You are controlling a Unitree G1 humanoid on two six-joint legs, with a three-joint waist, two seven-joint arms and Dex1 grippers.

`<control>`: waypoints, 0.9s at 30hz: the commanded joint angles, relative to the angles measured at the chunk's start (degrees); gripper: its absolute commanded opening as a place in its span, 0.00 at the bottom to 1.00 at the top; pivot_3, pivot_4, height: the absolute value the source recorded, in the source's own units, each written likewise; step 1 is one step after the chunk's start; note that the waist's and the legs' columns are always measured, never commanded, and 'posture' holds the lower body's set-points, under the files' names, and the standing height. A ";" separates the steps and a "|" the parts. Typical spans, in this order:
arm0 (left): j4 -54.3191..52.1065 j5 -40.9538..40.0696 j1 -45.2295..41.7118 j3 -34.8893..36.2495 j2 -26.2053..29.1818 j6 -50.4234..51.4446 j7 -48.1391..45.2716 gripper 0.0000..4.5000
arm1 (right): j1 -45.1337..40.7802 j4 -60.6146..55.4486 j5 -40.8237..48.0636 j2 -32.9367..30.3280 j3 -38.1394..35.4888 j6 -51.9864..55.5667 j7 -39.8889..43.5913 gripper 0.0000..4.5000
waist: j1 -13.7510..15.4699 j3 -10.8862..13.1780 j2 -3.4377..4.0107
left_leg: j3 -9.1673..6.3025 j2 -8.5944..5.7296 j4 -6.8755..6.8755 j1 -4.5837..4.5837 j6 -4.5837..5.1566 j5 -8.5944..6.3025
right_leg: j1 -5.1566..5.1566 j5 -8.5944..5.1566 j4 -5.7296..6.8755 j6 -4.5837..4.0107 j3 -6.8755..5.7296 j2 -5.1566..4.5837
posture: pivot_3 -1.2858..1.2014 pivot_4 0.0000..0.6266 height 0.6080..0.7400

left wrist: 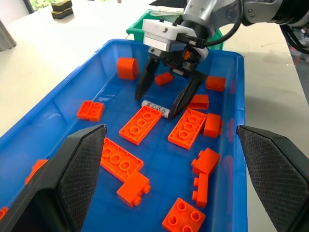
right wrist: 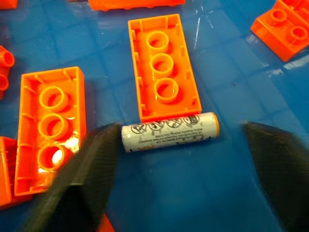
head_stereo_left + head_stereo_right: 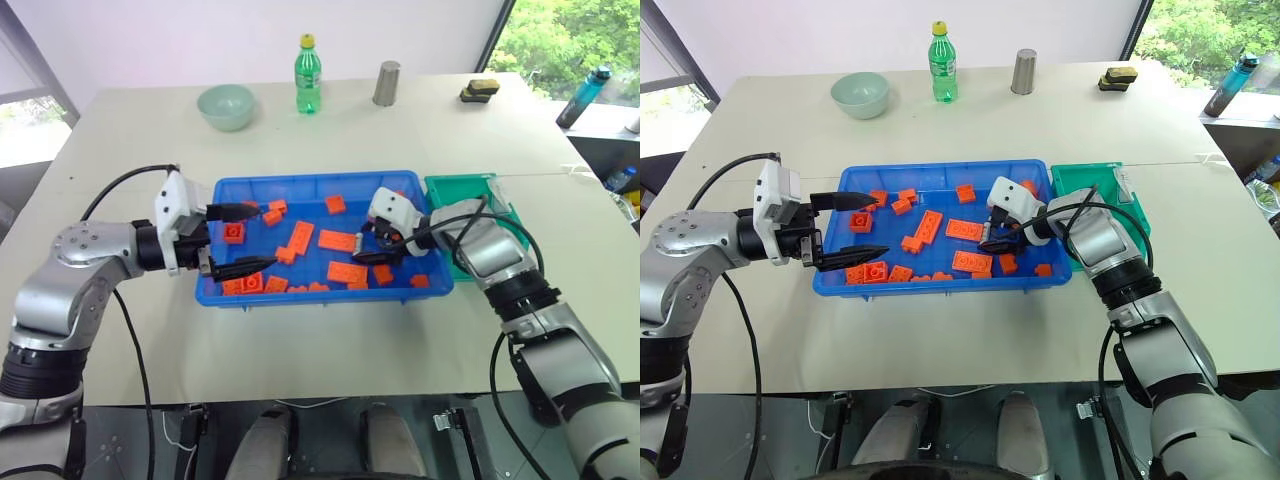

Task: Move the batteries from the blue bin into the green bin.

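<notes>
Right gripper (image 1: 161, 99) down inside the blue bin (image 3: 310, 183), jaws partly open and straddling one battery (image 2: 170, 131), nothing gripped yet. In the right wrist view, one finger (image 2: 79, 179) touching or almost touching one end of the battery, the other finger (image 2: 282, 164) apart from the opposite end. So the long axis of the battery runs from finger to finger, along the closing line and not across it. Judged from this: closing now would press on the two ends, a poor hold on a smooth cylinder; a turn of the wrist to bring the fingers onto the long sides looks safer.

Battery lying flat on the bin floor, white label up, one long side touching the end of an orange brick (image 2: 163, 67). Another brick (image 2: 50, 125) just beside the nearer finger. Little room there, so a finger could catch on a brick instead of the battery.

Left gripper (image 3: 240, 238) held over the left end of the blue bin, jaws wide open and empty, pointing across the bin toward the right gripper. Well apart from the battery; right arm clearly nearer and already in place.

Green bin (image 3: 450, 190) touching the right end of the blue bin, behind the right arm, so only a short way to carry. Contents of the green bin not possible to tell from here. No other battery seen among the bricks.

Further on the bench (image 3: 120, 130): pale bowl (image 3: 226, 106), green bottle (image 3: 308, 75), metal cup (image 3: 387, 83).
</notes>
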 commanded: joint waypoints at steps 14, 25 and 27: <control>1.53 -0.60 1.41 3.13 1.84 -1.54 -2.24 1.00 | 2.73 -18.34 9.64 -23.04 -25.64 21.77 -1.07 0.50 | 1.33 0.02 0.03 | 0.01 -0.05 -0.01 -0.05 0.01 -0.01 | -0.01 0.00 -0.03 0.00 0.00 -0.05 | 0.52 0.24 0.90; 7.39 1.25 -5.30 0.52 0.04 -3.33 -2.75 1.00 | 9.65 -19.89 12.45 -25.19 -27.48 22.92 -4.26 0.50 | 1.37 0.04 0.08 | 0.22 0.02 0.02 -0.02 0.01 -0.01 | -0.05 0.00 -0.04 0.00 0.06 -0.04 | 0.52 0.24 0.90; 7.66 1.27 -5.99 0.31 -0.09 -3.27 -2.89 1.00 | 9.92 -20.11 12.89 -25.00 -27.43 23.63 -4.97 0.79 | 1.38 0.04 0.08 | 0.21 0.01 0.05 -0.02 0.01 -0.01 | -0.03 0.00 -0.04 0.00 0.06 -0.04 | 0.52 0.24 0.90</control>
